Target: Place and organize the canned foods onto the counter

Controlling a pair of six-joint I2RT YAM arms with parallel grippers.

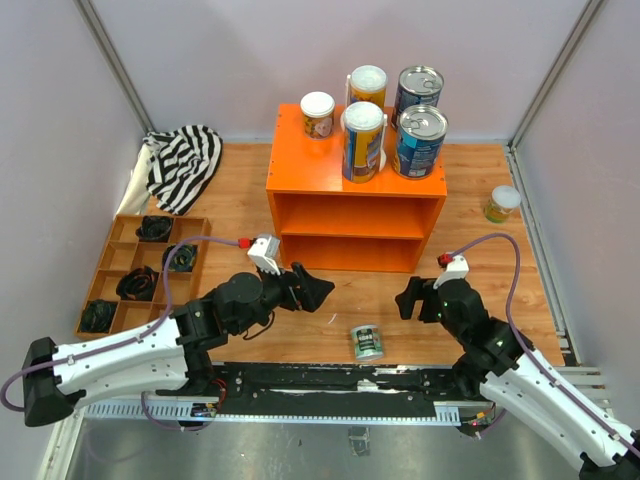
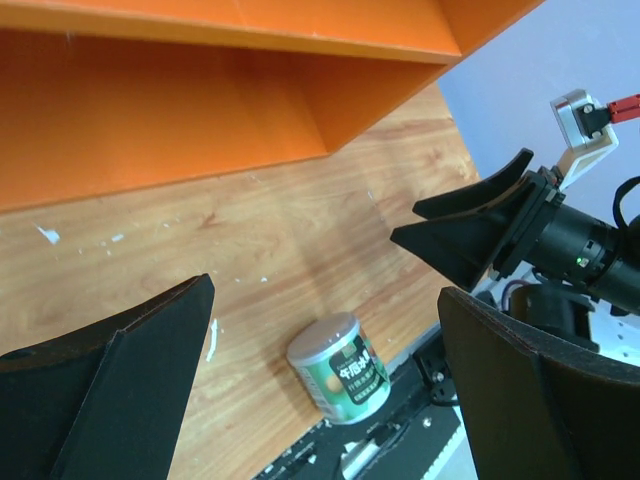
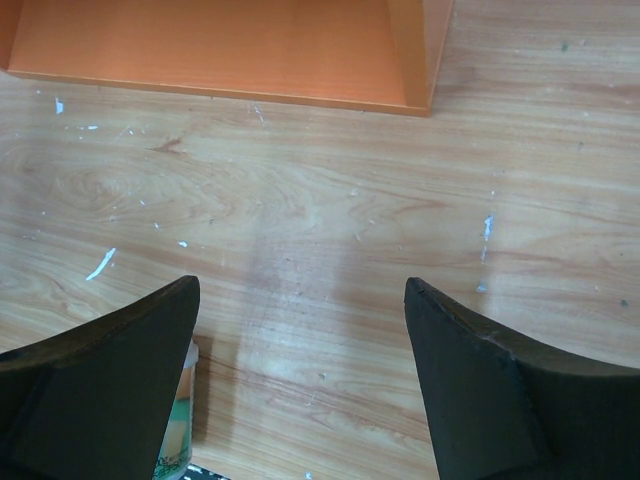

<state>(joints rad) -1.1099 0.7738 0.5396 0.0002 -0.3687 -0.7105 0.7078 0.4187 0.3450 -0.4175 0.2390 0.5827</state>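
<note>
Small green-labelled tin with silver top [image 1: 367, 342] upright at near edge of wooden surface [image 1: 480, 270], between both arms, well short of bright orange wooden unit [image 1: 355, 190]. Left jaws spread wide, empty. Right jaws parted, empty. Tin likely rigid, light, smooth-sided: grip across label mid-height.

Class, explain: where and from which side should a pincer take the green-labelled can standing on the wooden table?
The green can stands upright, nothing touching it: probably grip across its curved side wall, below the lid, coming down from above.
</note>
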